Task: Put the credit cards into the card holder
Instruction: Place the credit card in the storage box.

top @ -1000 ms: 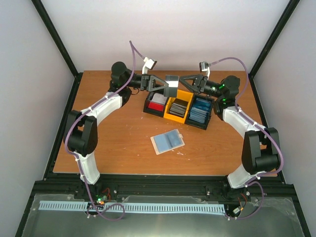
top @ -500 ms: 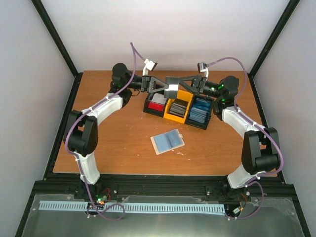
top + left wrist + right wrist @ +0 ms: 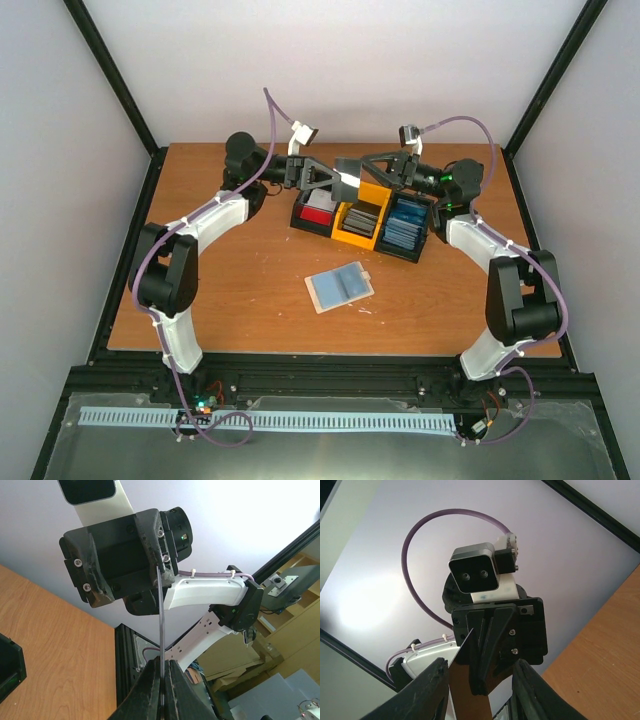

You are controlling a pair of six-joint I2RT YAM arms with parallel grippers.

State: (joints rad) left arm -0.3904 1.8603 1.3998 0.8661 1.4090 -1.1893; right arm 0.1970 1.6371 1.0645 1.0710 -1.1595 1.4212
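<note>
My left gripper (image 3: pixel 338 180) is shut on a silver credit card (image 3: pixel 348 184) and holds it in the air above the bin tray. The left wrist view shows the card (image 3: pixel 161 620) edge-on, pinched between the shut fingers (image 3: pixel 150 690). My right gripper (image 3: pixel 354 172) faces the left one, its jaws open on either side of the same card (image 3: pixel 470 690); I cannot tell whether they touch it. The card holder (image 3: pixel 340 287), flat with a beige rim, a small tab and a pale blue top, lies on the table nearer the front.
A black-and-yellow three-compartment tray (image 3: pixel 362 240) stands under the grippers, holding red-and-white, dark grey and blue cards. The wooden table (image 3: pixel 220 290) is framed by black rails and white walls.
My right gripper has barely moved, and its open jaws still straddle the held card. The card holder has not moved.
</note>
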